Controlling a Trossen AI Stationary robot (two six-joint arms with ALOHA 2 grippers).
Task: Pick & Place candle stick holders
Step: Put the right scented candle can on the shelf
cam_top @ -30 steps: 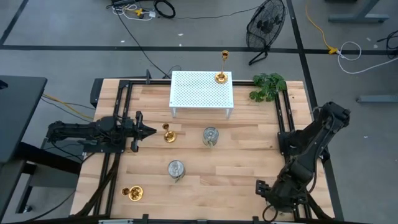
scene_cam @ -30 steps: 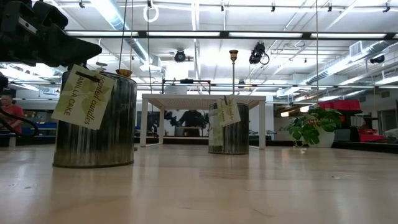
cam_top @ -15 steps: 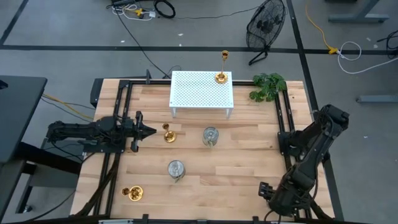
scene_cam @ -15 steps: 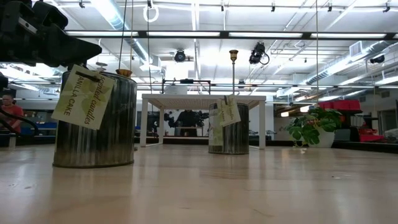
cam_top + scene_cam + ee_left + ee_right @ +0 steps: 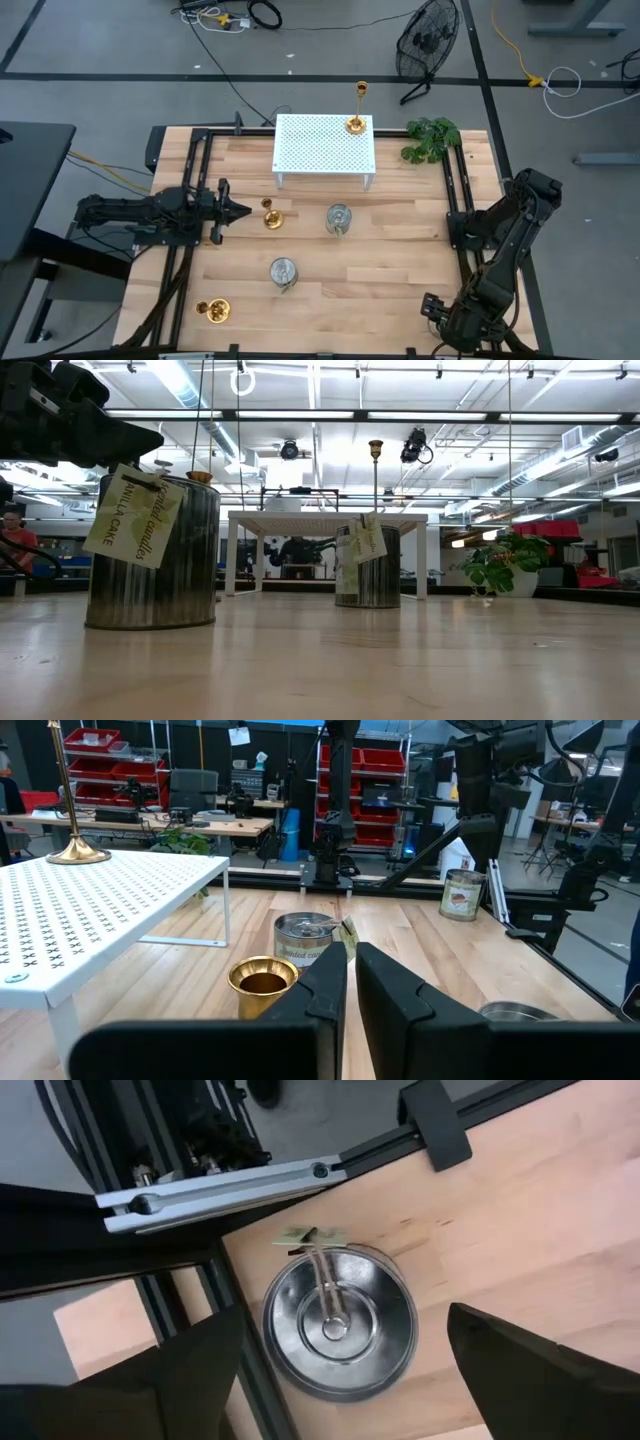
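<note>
The right gripper (image 5: 340, 1370) has its jaws spread wide above a squat silver tin (image 5: 340, 1320) standing upright at the table's near right corner, round lid ribbed and shiny, paper tag at its rim; the high view hides this tin under the arm. The left gripper (image 5: 243, 210) has its jaws pressed together, empty, pointing at a gold holder (image 5: 270, 215) beside it. Farther off, a slim gold stick (image 5: 357, 108) stands upright on the white perforated rack (image 5: 320, 145)
</note>
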